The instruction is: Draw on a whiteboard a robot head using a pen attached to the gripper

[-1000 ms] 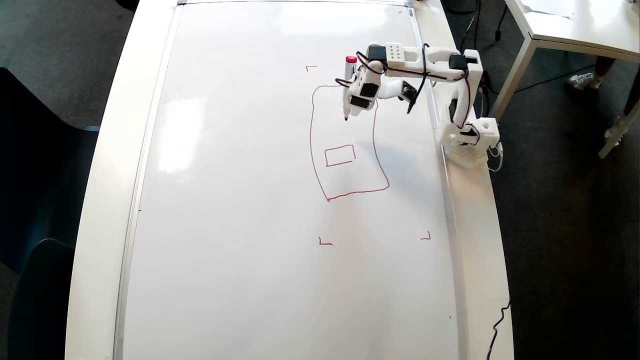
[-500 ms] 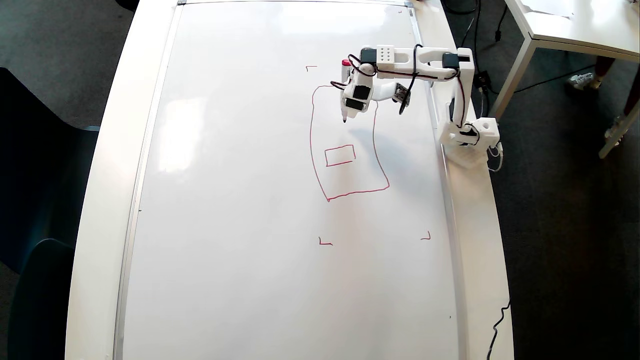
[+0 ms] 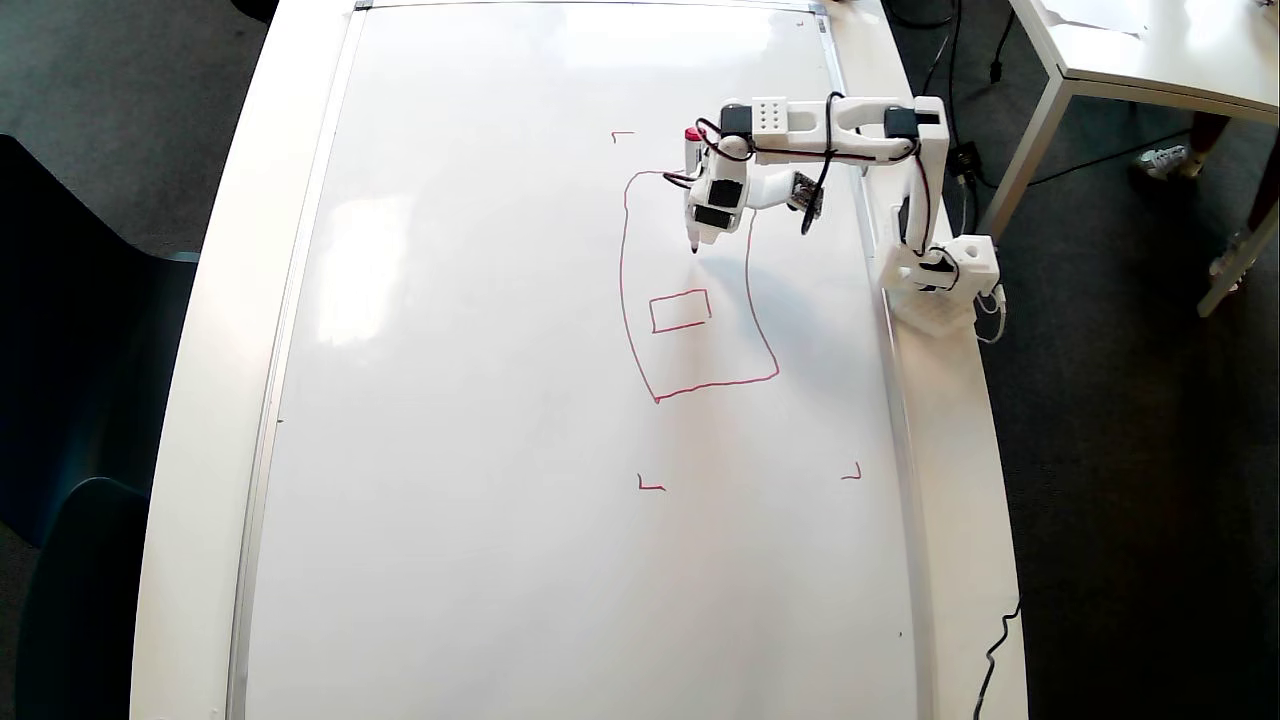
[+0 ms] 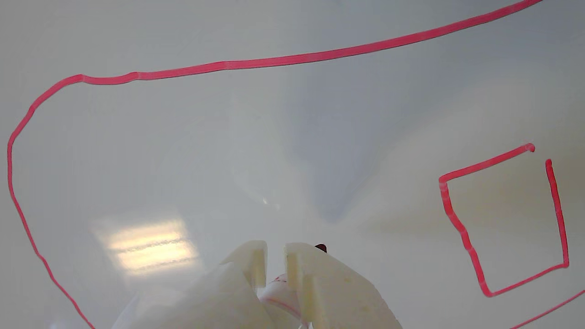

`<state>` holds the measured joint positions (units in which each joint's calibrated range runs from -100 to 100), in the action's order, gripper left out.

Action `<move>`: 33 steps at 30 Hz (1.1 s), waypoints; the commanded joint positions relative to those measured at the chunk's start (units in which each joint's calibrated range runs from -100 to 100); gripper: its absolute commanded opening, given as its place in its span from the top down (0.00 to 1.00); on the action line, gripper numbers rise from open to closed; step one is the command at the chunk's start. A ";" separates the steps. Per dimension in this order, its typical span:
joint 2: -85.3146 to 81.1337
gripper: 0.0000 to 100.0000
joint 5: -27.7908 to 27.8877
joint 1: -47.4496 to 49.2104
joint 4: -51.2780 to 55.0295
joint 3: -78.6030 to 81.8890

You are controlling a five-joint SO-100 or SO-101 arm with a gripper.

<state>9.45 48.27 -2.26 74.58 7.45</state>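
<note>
Red ink: the robot head (image 3: 690, 290) so far is a tall rounded outline with one small rectangle in its lower half; no second rectangle, small square or side box is drawn yet.
Whiteboard: the whiteboard (image 3: 480, 400) lies flat on the counter (image 3: 200, 400), the drawing toward its right side in the overhead view, inside the red corner marks (image 3: 650, 485).
Gripper: the gripper (image 4: 274, 258) shows its fingers set narrowly about the pen (image 3: 692, 190); the wrist view gives only a thin slot between them with the barrel behind.
Pen: red cap up, dark tip (image 4: 321, 247) down, inside the upper part of the outline, above the small rectangle.
Change: over the last second the arm has lowered a little and the tip has stayed almost in the same spot above the rectangle; no new stroke has appeared.
Meaning: this reads as a repositioning, likely to start the next inner shape; whether the tip touches the board now I cannot tell.
Open room: the bare patch above the rectangle is clear for another shape, with the outline's top and left strokes well apart from the tip.
Edges: the outline's right stroke runs just beside the gripper, and the board's frame (image 3: 880, 300) and the arm's base (image 3: 940, 275) lie beyond it, so room is tighter that way.
</note>
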 commanded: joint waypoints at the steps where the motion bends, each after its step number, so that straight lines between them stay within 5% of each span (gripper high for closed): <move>1: 1.50 0.99 -0.07 -0.43 -0.03 -0.14; 33: 6.53 0.99 -0.39 -1.60 -14.80 -4.59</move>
<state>15.88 47.74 -2.26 59.38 4.25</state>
